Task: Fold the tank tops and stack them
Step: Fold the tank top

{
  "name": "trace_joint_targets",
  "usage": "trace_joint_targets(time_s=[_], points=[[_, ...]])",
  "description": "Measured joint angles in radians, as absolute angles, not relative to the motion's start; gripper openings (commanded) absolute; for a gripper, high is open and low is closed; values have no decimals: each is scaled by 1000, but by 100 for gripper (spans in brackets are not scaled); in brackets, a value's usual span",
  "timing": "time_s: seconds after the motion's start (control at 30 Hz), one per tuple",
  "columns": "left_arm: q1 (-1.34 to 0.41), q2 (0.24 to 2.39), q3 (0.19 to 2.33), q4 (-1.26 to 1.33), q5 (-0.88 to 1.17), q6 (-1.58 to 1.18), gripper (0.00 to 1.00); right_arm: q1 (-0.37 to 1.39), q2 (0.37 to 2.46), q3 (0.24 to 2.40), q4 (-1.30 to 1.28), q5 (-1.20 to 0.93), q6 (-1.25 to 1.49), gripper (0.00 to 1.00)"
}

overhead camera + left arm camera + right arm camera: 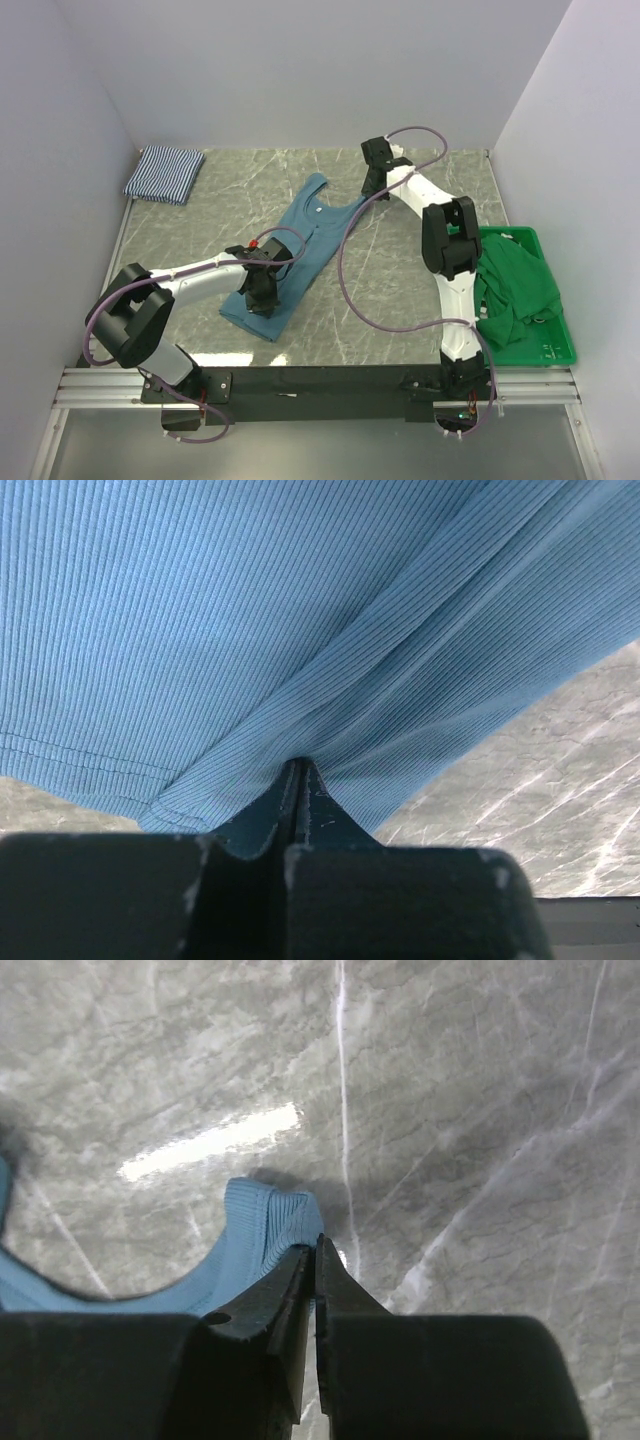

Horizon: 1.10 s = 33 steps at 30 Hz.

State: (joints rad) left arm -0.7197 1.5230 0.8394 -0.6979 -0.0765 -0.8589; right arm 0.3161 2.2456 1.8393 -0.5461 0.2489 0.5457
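Observation:
The teal-blue tank top [306,232] lies stretched on the table's middle, running from near left to far right. My left gripper [262,298] is shut on its near hem part; in the left wrist view the ribbed cloth [300,630] fills most of the frame and bunches into the closed left gripper [300,768]. My right gripper [371,188] is shut on a shoulder strap at the far end; the right wrist view shows the strap end [262,1218] pinched in the closed right gripper [315,1247]. The striped tank top [165,172] lies folded at the far left corner.
A green crate [562,348] stands at the right edge, holding bunched green cloth [515,285]. White walls enclose the marbled table [420,290] on the left, back and right. Purple cables loop off both arms.

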Motion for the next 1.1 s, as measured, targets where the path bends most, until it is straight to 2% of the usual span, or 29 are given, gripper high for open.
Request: trace_joint_targets(time_s=[0.3,0.4,0.73,1.1], points=[[-724,1523,839,-697,-76,-859,1,319,2294,1862,-592,275,538,31],[-724,1523,839,-697,-76,-859,0,324,2286,1837,-577,284,550,35],[-725,1523,839,-697,-76,-858,1,329,2185,1695,-485,278,605,35],[-726,1523,839,-697,-76,-855,0,331,2128,1642,-404,239,645,33]])
